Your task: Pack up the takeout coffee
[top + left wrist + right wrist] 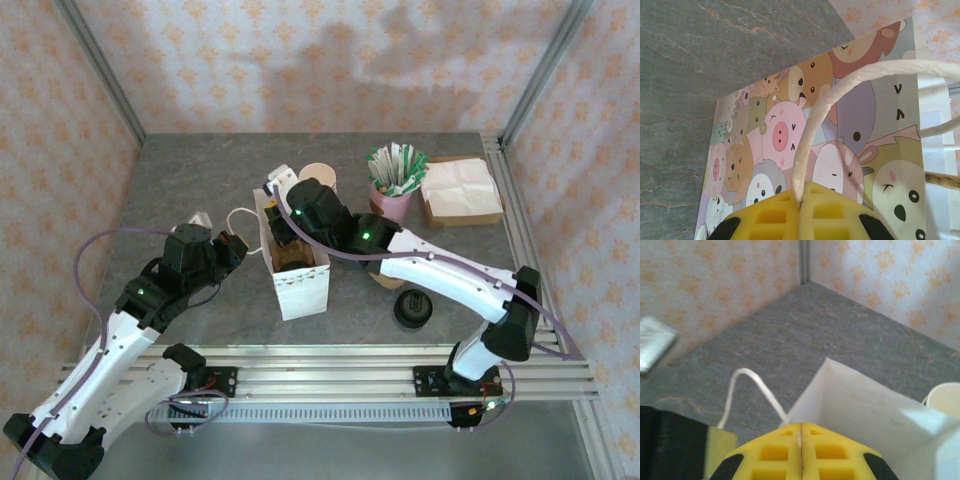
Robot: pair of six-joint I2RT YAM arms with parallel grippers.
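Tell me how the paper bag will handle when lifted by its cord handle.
Probably light: the paper bag looks thin-walled. Its cord handle bends loosely from the left gripper, so it may swing. Tall and narrow, it could tip.

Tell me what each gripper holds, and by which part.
The left gripper pinches the paper bag's handle cord; the right gripper is shut above the bag's opening.

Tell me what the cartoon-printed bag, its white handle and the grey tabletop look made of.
Cartoon-printed bag: likely paper, matte, creased at folds. White handle: seemingly twisted paper cord, faint spiral lines. Grey tabletop: stone-look, veined; possibly laminate.
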